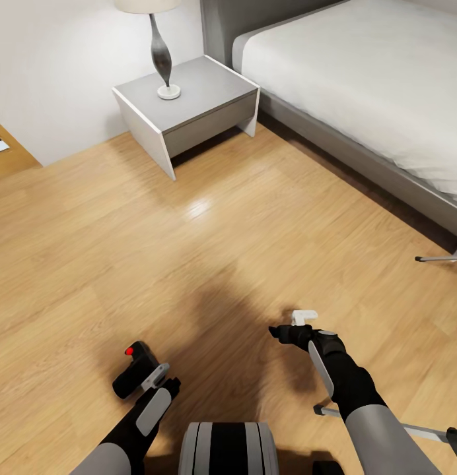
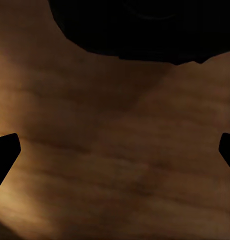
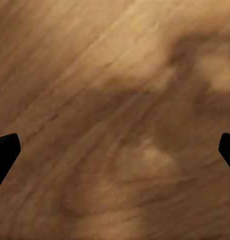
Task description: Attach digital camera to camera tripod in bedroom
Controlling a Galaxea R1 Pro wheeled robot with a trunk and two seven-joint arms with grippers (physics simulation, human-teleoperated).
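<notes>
The digital camera (image 1: 136,368), black with a red button on top, sits low at the left, right beside my left gripper (image 1: 166,381). Its dark body (image 2: 144,25) shows in the left wrist view outside the fingertips (image 2: 5,155), which stand wide apart over bare floor: the left gripper is open. My right gripper (image 1: 281,332) hangs open over the plank floor, with nothing between its fingertips (image 3: 5,155). Of the camera tripod I see a silver leg with a black foot (image 1: 440,258) at the right edge and another silver bar (image 1: 420,432) behind my right arm.
A grey nightstand (image 1: 209,99) with a lamp (image 1: 161,56) stands at the back against the pale wall. The grey bed with a white mattress (image 1: 360,79) runs along the right. A wood door or door frame shows at the left. Light wood floor (image 1: 209,251) lies between.
</notes>
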